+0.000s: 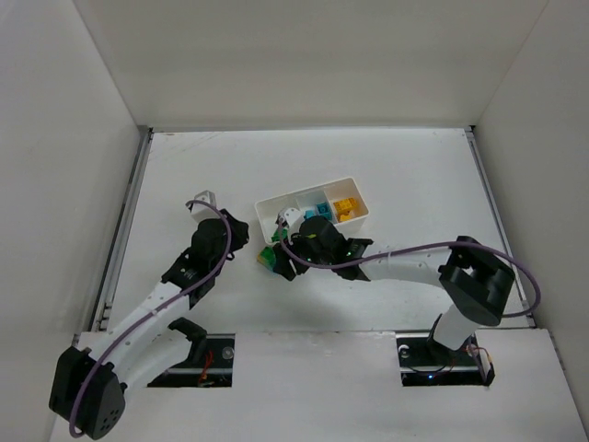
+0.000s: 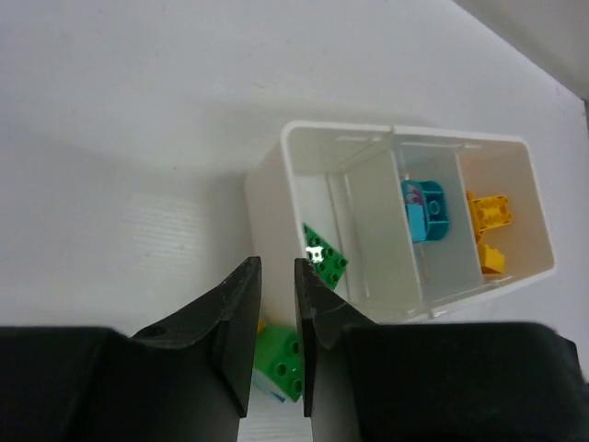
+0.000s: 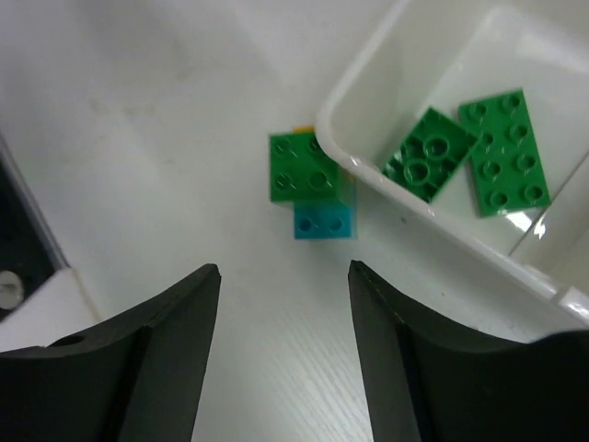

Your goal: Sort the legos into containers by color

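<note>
Left gripper (image 2: 276,267): fingers drawn in to a thin slit with nothing between them; it points toward the green end of the tray.
Right gripper (image 3: 281,269): fingers spread wide and empty, above bare table (image 1: 368,157); the stack lies ahead of the gap, apart from both fingers.
Stack (image 3: 302,166): on the table outside the tray, just beside the wall of the green compartment. It has a green layer on top, a cyan layer under it, and a sliver of orange at its far edge. In the left wrist view one finger partly hides it.
Tray (image 2: 340,127): white with thin walls and two inner dividers making three compartments in a row. It sits on the table at a slant to the table's edges.
Nearest compartment: two green bricks (image 3: 504,152) side by side, one oblong and lying flat, the other square and turned askew to it. Whether the two touch cannot be told.
Middle compartment: two cyan bricks, one of them close to the divider on the green side.
Farthest compartment: two orange bricks (image 2: 488,210), one behind the other along the divider on the cyan side.
</note>
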